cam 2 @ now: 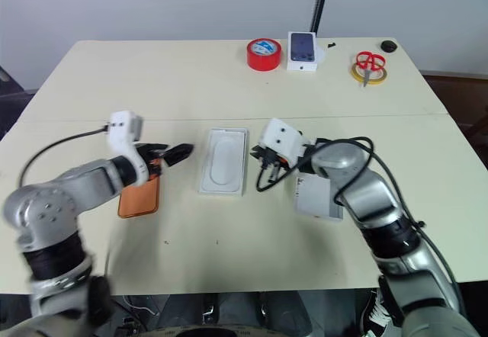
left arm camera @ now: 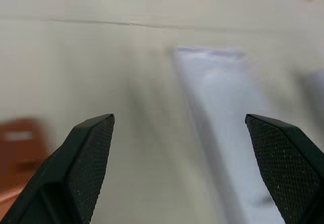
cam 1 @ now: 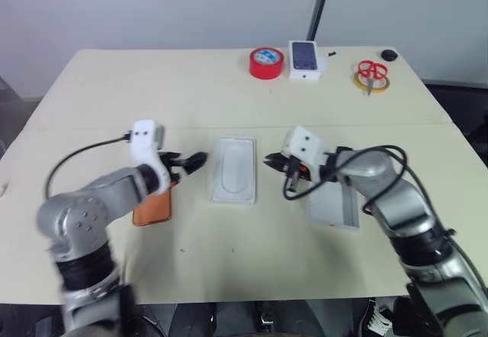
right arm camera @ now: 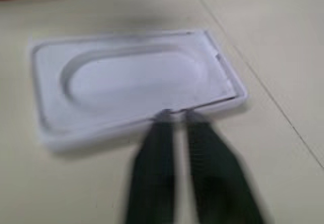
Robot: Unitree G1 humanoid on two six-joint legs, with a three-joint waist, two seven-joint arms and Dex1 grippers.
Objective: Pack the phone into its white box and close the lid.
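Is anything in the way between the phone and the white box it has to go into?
Yes. The white insert with the oval recess sits in the white box, covering its floor. The phone lies flat on the table beside it, under the open left gripper. The shut right gripper is at the insert's edge.

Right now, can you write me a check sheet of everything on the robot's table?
Surface: beige table, seam across the middle.
Job's things: the phone lies flat under the left arm; a shallow white piece lies under the right arm, box or lid unclear.
Clutter: white insert with an oval recess in the centre; red tape roll, small carton with a phone picture, red scissors on yellow tape along the far edge.
Grippers: left gripper open, holding nothing; right gripper shut at the insert's edge.
Cables: black cable on the left wrist.
Surroundings: pale wall, dark pole.
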